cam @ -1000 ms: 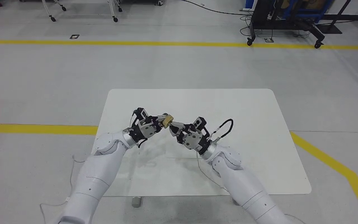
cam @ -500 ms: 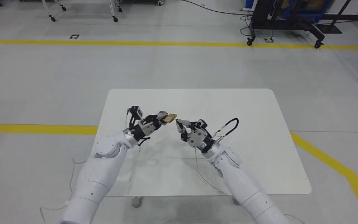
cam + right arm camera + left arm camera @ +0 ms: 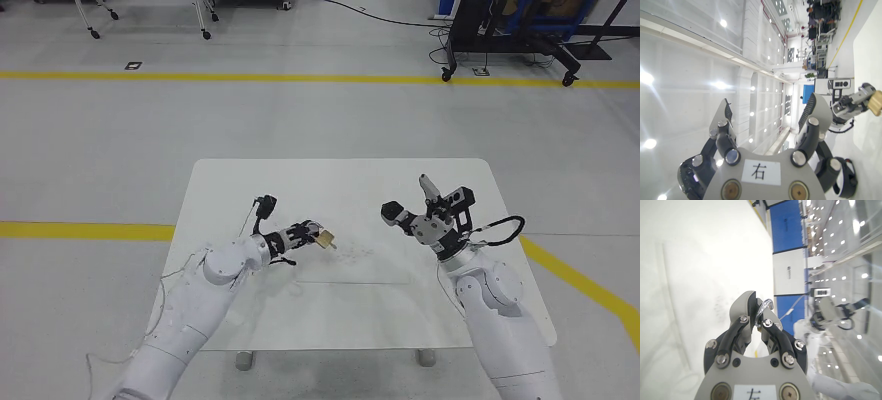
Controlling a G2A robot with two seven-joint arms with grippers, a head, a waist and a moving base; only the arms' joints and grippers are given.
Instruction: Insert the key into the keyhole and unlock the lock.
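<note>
Left jaws clench the brass lock (image 3: 325, 238); right jaws gape, well apart from it.

We see a white table (image 3: 350, 190) with rounded corners standing on a pale grey floor (image 3: 150, 130). One yellow line (image 3: 300, 77) crosses the floor beyond the table, and a second yellow line (image 3: 80, 230) shows on either side of it. At the far edge of the top view stands a dark wheeled frame (image 3: 520, 45), with black cables (image 3: 380, 15) trailing near it. From the left wrist view we make out blue wall panels (image 3: 786, 228), and from the right wrist view rows of ceiling lights (image 3: 723, 23)
</note>
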